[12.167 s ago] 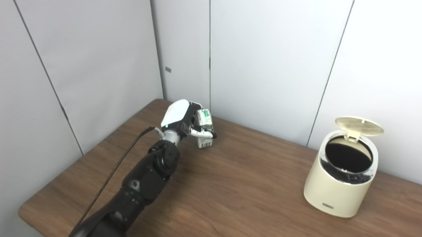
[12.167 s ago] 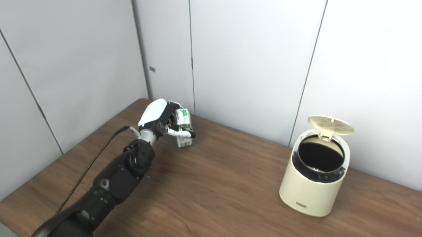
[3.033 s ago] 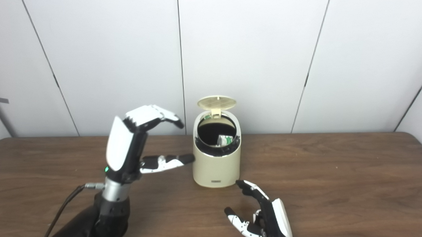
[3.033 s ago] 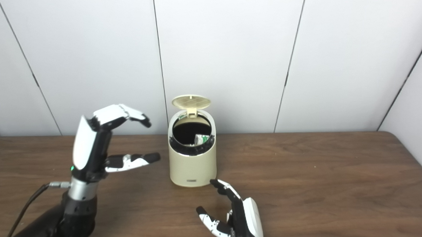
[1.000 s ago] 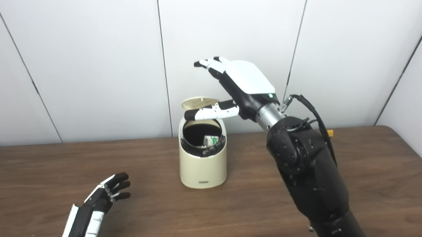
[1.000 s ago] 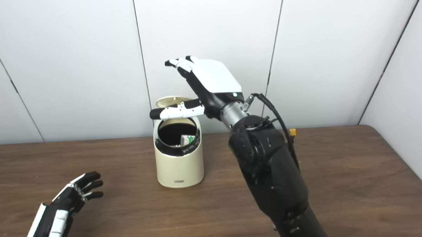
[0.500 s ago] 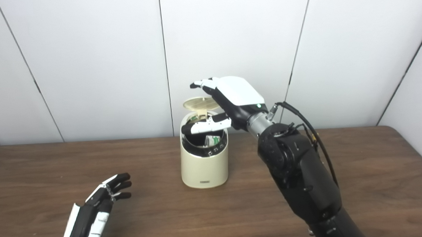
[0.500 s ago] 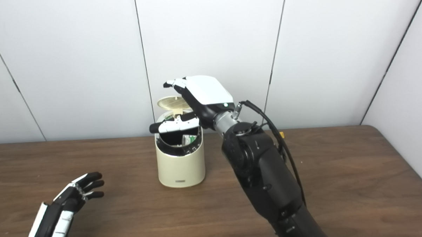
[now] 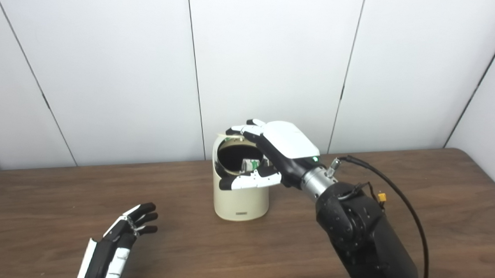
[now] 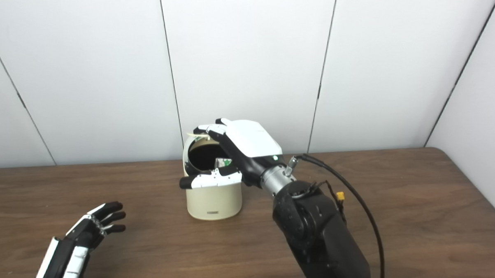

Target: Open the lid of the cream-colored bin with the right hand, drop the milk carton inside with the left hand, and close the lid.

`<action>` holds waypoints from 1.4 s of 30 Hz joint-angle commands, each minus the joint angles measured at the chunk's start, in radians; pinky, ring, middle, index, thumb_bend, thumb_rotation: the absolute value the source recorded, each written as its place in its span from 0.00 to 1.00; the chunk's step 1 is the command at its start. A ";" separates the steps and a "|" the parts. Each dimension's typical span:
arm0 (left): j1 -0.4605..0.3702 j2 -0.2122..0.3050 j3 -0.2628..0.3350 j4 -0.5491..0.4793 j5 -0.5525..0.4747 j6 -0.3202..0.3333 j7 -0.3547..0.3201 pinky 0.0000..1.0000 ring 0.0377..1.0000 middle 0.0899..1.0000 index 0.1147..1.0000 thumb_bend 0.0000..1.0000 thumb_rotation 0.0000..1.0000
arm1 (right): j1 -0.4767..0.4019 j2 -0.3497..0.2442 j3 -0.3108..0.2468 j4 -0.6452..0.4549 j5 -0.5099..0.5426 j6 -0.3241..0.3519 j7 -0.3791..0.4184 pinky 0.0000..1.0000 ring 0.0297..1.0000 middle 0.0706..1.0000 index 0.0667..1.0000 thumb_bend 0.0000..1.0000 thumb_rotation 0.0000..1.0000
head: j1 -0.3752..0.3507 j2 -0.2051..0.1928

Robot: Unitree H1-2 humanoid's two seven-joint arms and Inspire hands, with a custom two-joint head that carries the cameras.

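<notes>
The cream-colored bin [image 9: 240, 201] stands at the back middle of the wooden table [image 9: 426, 203]. Its round mouth still shows dark, with the white and green milk carton [image 9: 249, 164] inside. My right hand [image 9: 281, 150] is spread over the top of the bin, palm down and holding nothing. Its fingertips [image 9: 240, 129] rest on the lid [image 9: 220, 135], of which only a thin cream edge shows at the back left. The thumb [image 9: 250, 181] reaches across the bin's front. My left hand [image 9: 120, 242] lies low at the front left, open, with nothing in it.
White wall panels [image 9: 110, 68] rise close behind the bin. A black cable [image 9: 398, 193] loops off my right wrist over the table. The table's right edge [image 10: 476, 184] runs at the far right.
My right hand has come down from above the bin onto its top, pressing the raised lid down with it. The left hand has stayed low at the front left.
</notes>
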 commanded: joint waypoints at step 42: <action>0.048 -0.037 -0.010 -0.057 0.030 0.057 0.010 0.70 0.79 0.81 0.79 0.69 0.85 | 0.046 -0.001 0.072 0.145 -0.068 0.068 0.133 0.92 0.94 0.88 0.84 0.82 0.86 | 0.003 0.053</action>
